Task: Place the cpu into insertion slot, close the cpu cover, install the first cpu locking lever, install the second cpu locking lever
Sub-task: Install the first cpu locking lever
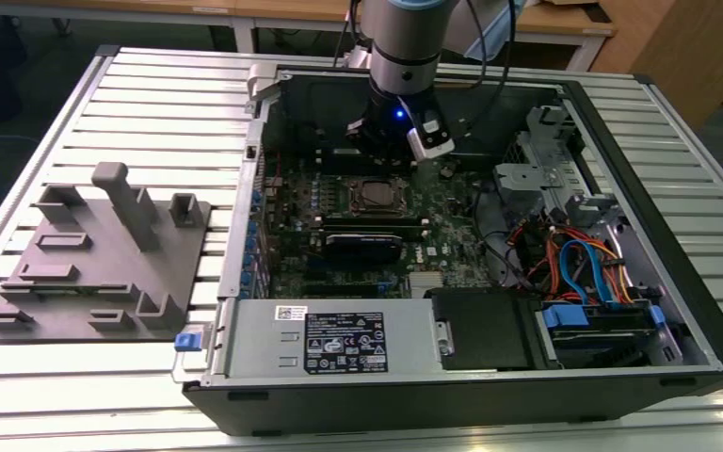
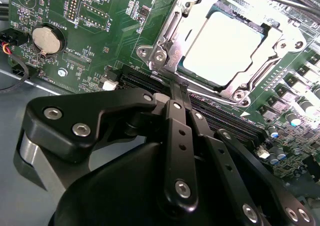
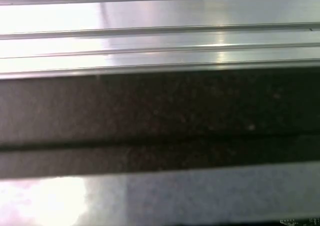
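Exterior view: ribbed metal table [image 1: 123,85], open case [image 1: 700,311] at centre. Cpu [image 2: 225,48] sits in the slot [image 2: 167,41], upper right of second wrist view; gripper [image 2: 181,97] pressed together beside it.

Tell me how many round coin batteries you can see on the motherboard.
1. The coin battery sits in its round holder on the green motherboard in the second wrist view, off to one side of the cpu. Others could be hidden behind the end effector.
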{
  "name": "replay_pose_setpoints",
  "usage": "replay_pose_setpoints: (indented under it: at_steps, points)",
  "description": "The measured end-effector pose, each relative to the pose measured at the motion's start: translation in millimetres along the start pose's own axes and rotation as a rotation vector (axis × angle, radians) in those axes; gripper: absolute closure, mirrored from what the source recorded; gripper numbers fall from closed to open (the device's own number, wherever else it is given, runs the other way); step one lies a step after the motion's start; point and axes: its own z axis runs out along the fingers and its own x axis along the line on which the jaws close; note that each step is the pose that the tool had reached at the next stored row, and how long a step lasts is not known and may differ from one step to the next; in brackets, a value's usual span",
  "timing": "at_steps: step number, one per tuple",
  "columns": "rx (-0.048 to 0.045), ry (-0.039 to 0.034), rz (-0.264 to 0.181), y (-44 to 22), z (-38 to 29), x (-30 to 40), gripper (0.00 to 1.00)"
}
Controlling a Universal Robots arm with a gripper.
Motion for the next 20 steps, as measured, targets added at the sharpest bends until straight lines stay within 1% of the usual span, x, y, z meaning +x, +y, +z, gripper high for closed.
replay_pose_setpoints:
  at_steps: [5, 12, 20]
  points:
    - [-0.0002, -0.0001, 0.000, 0.2, -1.6, 0.0, 0.90]
    - [0.0000, 0.0000, 0.000, 0.2, -1.8, -0.4, 0.90]
    - [0.0000, 0.0000, 0.000, 0.5, -1.7, -3.1, 0.90]
